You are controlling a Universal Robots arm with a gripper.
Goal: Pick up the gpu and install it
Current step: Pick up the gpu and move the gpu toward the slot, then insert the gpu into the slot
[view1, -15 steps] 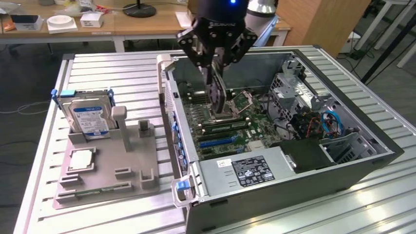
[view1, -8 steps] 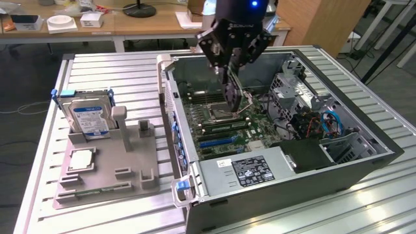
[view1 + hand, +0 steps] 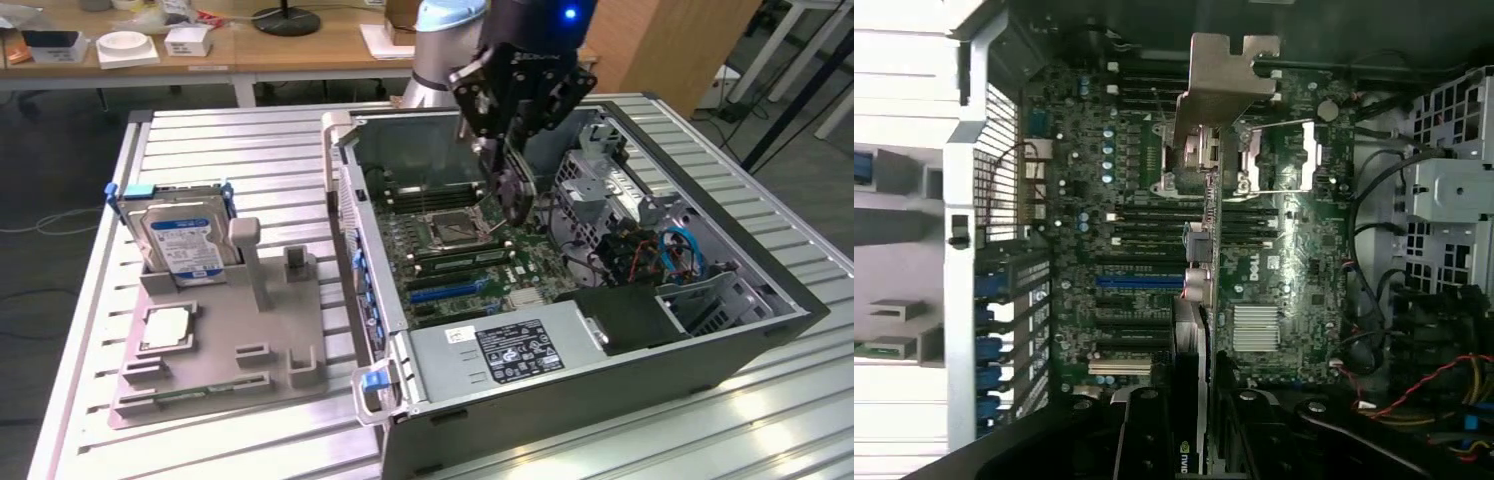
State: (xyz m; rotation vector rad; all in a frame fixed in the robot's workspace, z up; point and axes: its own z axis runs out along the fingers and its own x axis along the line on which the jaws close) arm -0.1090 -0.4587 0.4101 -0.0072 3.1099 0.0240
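Gripper [image 3: 511, 135] clamped on the gpu [image 3: 518, 195], which hangs long axis level (metal bracket at the far end) over the motherboard [image 3: 527, 278], with the blue slot [image 3: 447, 290] on its near side.

gpu [image 3: 1196, 340] bracket bare metal; table [image 3: 214, 150] ribbed, brushed metal.

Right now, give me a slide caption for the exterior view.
Fingers hold the gpu edge-on over the motherboard inside the open computer case.
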